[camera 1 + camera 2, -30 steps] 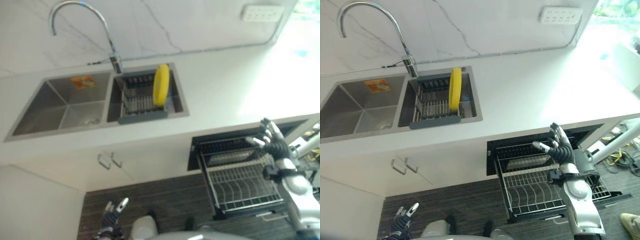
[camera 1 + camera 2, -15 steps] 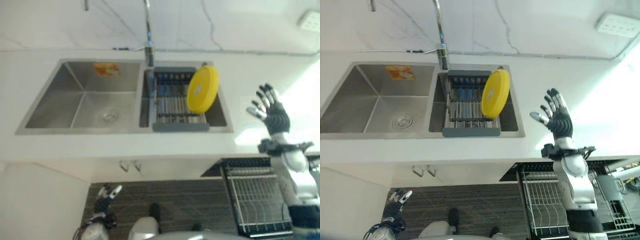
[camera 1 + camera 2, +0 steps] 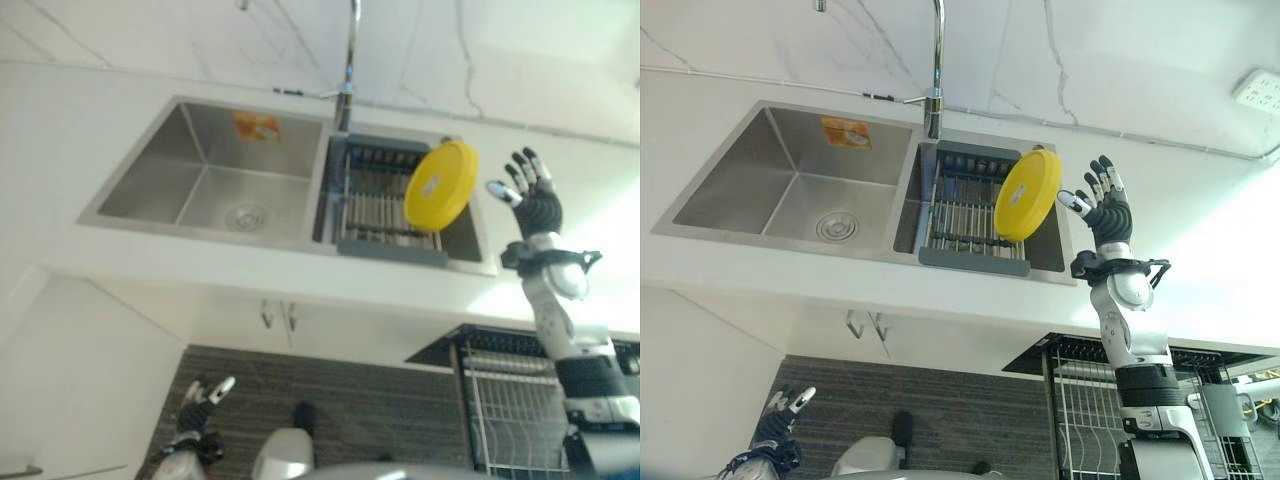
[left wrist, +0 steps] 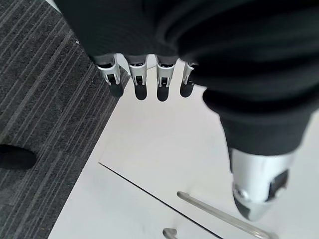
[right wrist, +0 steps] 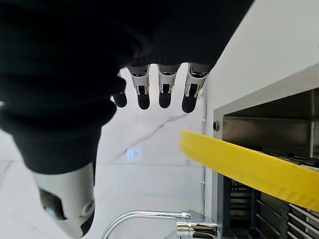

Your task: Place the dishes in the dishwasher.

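beside the yellow plate [image 3: 1028,195] in the sink rack [image 3: 970,215], right hand [image 3: 1103,212] fingers spread; orange label [image 3: 841,131] unreadable.

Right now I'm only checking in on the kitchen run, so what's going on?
The robot's right hand is raised, open, beside the round yellow plate, which stands on edge in the dark drying rack in the steel sink, not yet touching it. The pulled-out dishwasher rack waits below. The left hand hangs low, open.

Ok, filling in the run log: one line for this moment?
stage: reach | right hand: open, beside plate, not touching | plate: upright in sink rack | left hand: open, low by floor | dishwasher rack: out
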